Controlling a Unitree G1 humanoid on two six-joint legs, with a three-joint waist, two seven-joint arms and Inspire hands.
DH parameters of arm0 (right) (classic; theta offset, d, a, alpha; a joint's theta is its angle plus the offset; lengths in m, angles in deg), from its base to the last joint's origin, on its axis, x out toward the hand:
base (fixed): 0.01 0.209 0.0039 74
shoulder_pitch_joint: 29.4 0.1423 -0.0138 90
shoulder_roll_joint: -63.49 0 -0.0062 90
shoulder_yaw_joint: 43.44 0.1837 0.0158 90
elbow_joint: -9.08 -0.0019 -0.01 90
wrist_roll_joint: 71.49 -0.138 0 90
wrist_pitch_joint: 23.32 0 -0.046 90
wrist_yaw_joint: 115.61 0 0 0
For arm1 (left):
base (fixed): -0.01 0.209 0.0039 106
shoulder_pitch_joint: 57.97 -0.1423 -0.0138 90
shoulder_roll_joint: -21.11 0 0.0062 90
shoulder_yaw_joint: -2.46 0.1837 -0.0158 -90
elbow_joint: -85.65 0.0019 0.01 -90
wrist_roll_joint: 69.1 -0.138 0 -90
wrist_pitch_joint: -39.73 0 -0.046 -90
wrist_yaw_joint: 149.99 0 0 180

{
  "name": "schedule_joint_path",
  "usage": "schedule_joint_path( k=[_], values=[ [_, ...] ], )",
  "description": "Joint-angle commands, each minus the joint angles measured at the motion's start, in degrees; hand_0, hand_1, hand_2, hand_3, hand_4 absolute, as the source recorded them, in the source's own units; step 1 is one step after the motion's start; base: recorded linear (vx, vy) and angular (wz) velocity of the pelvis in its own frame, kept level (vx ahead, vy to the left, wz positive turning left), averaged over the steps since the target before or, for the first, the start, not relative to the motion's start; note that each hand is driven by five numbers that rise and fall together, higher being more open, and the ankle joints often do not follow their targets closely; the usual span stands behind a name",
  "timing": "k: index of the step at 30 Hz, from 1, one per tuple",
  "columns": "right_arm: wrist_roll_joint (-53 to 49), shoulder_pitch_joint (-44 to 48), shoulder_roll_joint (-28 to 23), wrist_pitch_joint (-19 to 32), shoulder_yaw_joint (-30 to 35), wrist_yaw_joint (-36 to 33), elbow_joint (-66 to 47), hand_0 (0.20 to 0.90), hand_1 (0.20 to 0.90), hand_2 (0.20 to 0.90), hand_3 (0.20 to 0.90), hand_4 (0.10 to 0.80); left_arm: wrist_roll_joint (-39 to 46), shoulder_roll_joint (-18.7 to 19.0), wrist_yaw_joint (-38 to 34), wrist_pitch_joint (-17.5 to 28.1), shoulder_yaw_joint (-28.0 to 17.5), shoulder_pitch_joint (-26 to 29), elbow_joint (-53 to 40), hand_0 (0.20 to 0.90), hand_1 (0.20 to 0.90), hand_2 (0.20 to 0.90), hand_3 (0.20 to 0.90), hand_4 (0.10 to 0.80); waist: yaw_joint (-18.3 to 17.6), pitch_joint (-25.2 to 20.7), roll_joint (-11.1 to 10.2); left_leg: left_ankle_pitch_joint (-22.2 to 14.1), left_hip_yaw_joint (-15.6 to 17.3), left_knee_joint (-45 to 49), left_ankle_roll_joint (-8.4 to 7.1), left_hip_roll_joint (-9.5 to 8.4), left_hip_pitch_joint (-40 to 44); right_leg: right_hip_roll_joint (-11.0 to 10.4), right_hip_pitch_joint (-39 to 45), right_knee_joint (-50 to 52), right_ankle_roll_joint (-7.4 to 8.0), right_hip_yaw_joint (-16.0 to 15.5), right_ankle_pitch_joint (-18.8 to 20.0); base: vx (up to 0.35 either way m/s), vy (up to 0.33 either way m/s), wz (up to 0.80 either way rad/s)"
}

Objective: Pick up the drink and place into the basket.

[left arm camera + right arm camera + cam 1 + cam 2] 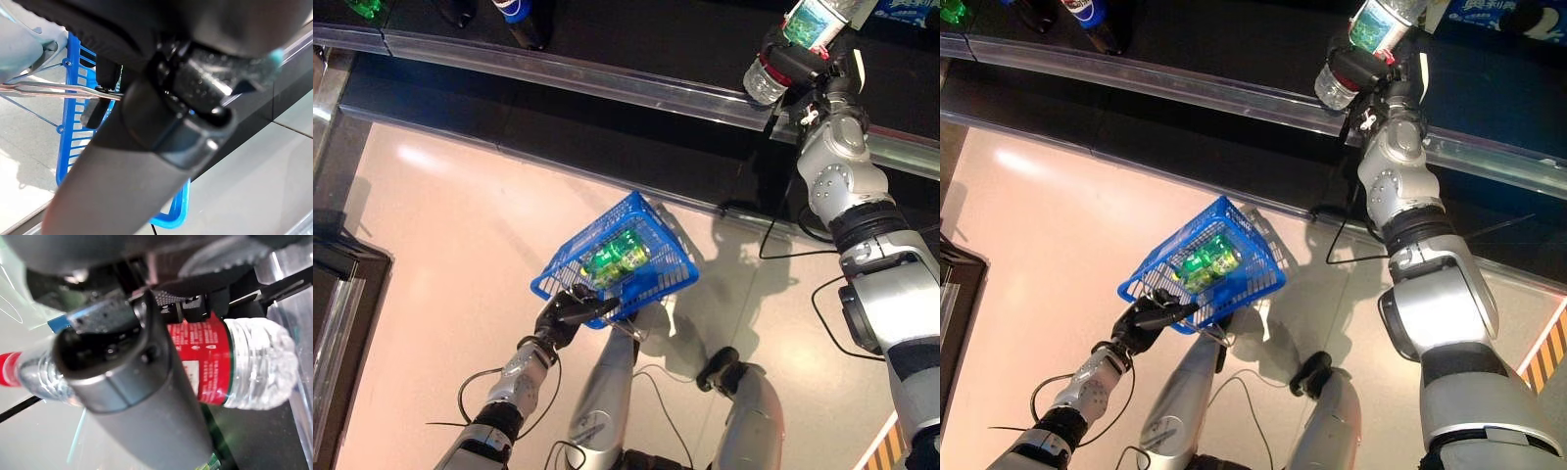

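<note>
My right hand (806, 65) is shut on a clear plastic bottle (765, 80) with a coloured label, held on its side above the shelf's metal rail at the upper right. The right wrist view shows the bottle (257, 363) with a red label gripped behind my dark fingers (128, 382). My left hand (564, 315) is shut on the thin wire handles (49, 88) of the blue basket (658, 284), which hangs off the floor in front of me at centre. Green bottles (617, 257) lie inside it.
A dark shelf with a metal rail (607, 83) runs across the back, with drinks (514, 10) at its far left and a blue package (906, 12) at the right. A dark cabinet (342, 284) stands at the left. A yellow-black striped edge (1542, 357) shows at the right.
</note>
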Motion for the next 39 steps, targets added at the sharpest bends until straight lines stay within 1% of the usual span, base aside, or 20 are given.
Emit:
schedule_joint_path(
  k=[1,10,12,18,29,33,37,38,39],
  values=[
    [-1.54,11.57,-3.9,6.79,-1.54,1.47,-1.42,0.3,0.3,0.3,0.2,0.1,-1.26,8.99,4.64,0.36,5.93,-11.23,-3.31,0.3,0.3,0.3,0.2,0.1,2.69,-0.84,1.34,-6.78,0.51,5.63,6.88,-3.09,-0.03,1.21,1.67,-13.68,2.55,0.68,13.36,-0.01,-0.005,0.04],
    [-2.09,11.6,-4.31,8.26,-1.51,1.9,-1.93,0.3,0.3,0.3,0.2,0.1,-1.35,9.36,5.14,0.45,5.95,-11.14,-3.25,0.3,0.3,0.3,0.2,0.1,2.62,-0.84,1.18,-6.53,0.41,5.06,6.91,-3.04,0.17,1.4,1.99,-14.49,2.67,0.56,13.67,-0.006,-0.005,0.02],
    [-2.01,11.67,-4.25,9.37,-1.52,2.61,-1.87,0.3,0.3,0.3,0.2,0.1,-1.15,9.35,5.31,0.61,5.97,-11.08,-3.02,0.3,0.3,0.3,0.2,0.1,2.51,-0.84,1.15,-6.45,0.45,4.8,6.87,-2.96,0.47,1.48,2.29,-14.87,2.75,0.61,13.8,0.0,0.0,0.0],
    [0.36,11.51,-4.8,10.51,-1.47,3.95,-3.97,0.3,0.3,0.3,0.2,0.1,-1.27,9.63,5.49,0.53,5.49,-11.02,-2.93,0.3,0.3,0.3,0.2,0.1,2.14,-0.84,0.73,-6.45,0.67,4.62,6.95,-2.82,0.7,1.79,2.69,-15.45,2.8,0.78,13.98,0.0,0.0,0.0],
    [-0.29,10.09,-5.82,10.93,-0.84,6.32,-6.48,0.3,0.3,0.3,0.2,0.1,-1.45,9.79,5.85,0.8,4.65,-10.94,-2.46,0.3,0.3,0.3,0.2,0.1,1.41,-0.84,0.36,-6.22,1.08,3.88,7.0,-2.61,1.79,2.15,3.84,-16.67,3.08,1.13,14.44,-0.002,-0.002,0.0],
    [-0.23,8.89,-6.14,11.3,-0.17,7.42,-7.95,0.3,0.3,0.3,0.2,0.1,-1.42,9.97,5.89,0.94,4.35,-10.7,-2.41,0.3,0.3,0.3,0.2,0.1,0.88,-0.84,-0.09,-5.4,1.19,1.52,6.81,-2.57,3.89,2.82,5.78,-19.76,3.62,1.46,15.58,-0.021,-0.017,-0.05],
    [-0.52,8.6,-6.47,11.32,-0.38,8.48,-8.34,0.3,0.3,0.3,0.2,0.1,-1.81,10.13,6.17,0.88,3.26,-10.38,-1.98,0.3,0.3,0.3,0.2,0.1,0.42,-0.87,-0.76,-3.88,2.06,-3.15,6.08,-2.15,8.2,4.03,9.97,-25.31,4.39,1.56,17.24,-0.018,-0.022,-0.1],
    [-0.96,8.29,-6.64,11.13,-0.25,9.09,-8.39,0.3,0.3,0.3,0.2,0.1,-2.08,10.18,6.28,0.83,2.86,-10.5,-1.7,0.3,0.3,0.3,0.2,0.1,0.22,-1.52,-1.04,-3.02,2.3,-5.33,5.77,-2.03,9.81,4.4,11.5,-27.58,4.74,1.49,18.14,-0.076,-0.004,-0.09],
    [-1.14,8.06,-6.62,11.06,-0.15,9.48,-8.3,0.3,0.3,0.3,0.2,0.1,-2.31,10.22,6.43,0.8,2.66,-10.54,-1.45,0.3,0.3,0.3,0.2,0.1,0.14,-1.8,-1.19,-1.09,3.01,-6.8,5.83,-1.98,10.16,4.25,11.9,-29.12,4.41,0.64,19.99,-0.053,-0.006,-0.13]
  ],
)
